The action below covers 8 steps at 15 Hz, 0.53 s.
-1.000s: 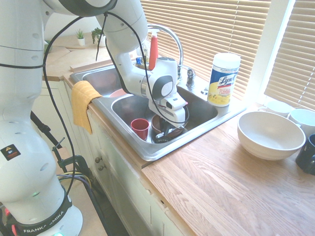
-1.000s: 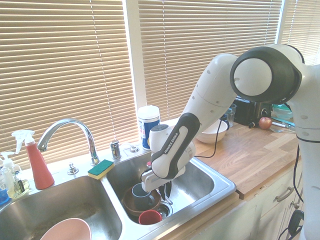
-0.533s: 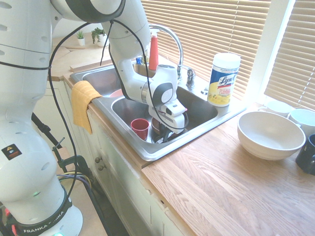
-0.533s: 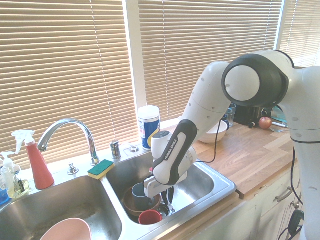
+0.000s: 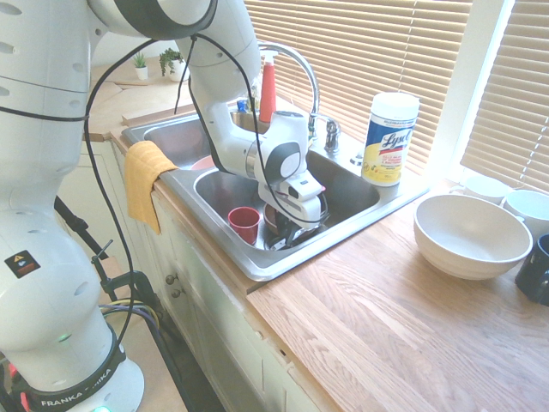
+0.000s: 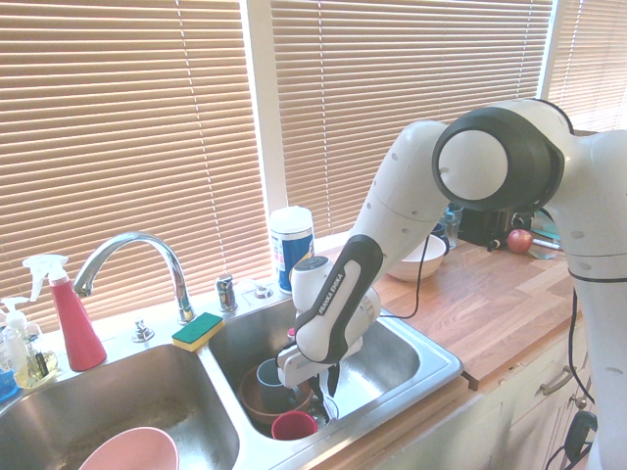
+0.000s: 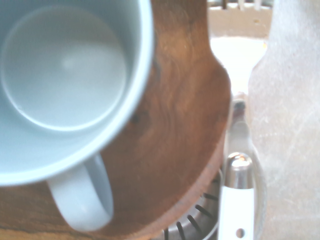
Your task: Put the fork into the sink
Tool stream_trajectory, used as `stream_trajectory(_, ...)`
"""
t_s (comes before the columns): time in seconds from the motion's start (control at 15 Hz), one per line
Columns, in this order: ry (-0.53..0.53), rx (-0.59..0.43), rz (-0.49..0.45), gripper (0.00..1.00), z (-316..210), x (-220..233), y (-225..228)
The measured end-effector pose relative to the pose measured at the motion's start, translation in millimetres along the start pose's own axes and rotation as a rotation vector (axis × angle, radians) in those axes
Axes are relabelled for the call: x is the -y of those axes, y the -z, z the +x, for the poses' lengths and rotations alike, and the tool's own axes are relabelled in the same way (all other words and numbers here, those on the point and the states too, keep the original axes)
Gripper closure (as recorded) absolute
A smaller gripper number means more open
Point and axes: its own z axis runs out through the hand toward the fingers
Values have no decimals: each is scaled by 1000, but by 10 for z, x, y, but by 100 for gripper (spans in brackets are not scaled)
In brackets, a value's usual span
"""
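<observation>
Progress: the fork (image 7: pixel 237 212) is inside the sink (image 6: pixel 434 364), in the basin at lower centre of the second exterior view; whether its full weight rests on the basin cannot be told.
Left to do: probably just letting go, if it is held, and lifting clear; that move calls for a straight rise that does not drag the handle.
Gripper: the gripper (image 6: pixel 326 383) is low in the same basin; cannot tell whether it is open or closed on the handle.
Fork: smooth white handle with a small round hole, rounded shiny metal collar, slim neck, bright head with narrow tines; it lies beside the wooden bowl (image 7: pixel 185 115).
Bowl: round, reddish-brown, wavy grain, thick curved rim.
Mug: the pale blue mug (image 7: pixel 65 70) is in the bowl, smooth and glossy, with a looped handle.
Strainer: the metal drain strainer (image 7: pixel 198 219) shows dark slots past the bowl's rim.
Sink: brushed grey steel, rounded corners, flat shiny rim.
Nearby: a red cup (image 6: pixel 294 425), lower centre.
</observation>
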Motion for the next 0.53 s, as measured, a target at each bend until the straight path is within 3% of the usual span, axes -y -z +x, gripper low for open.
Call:
stream_trajectory(0.27, -3, -7, 12, 0, 14, 22, 67)
stream_trajectory(0.53, -1, -52, 74, 0, 70, 92, 887)
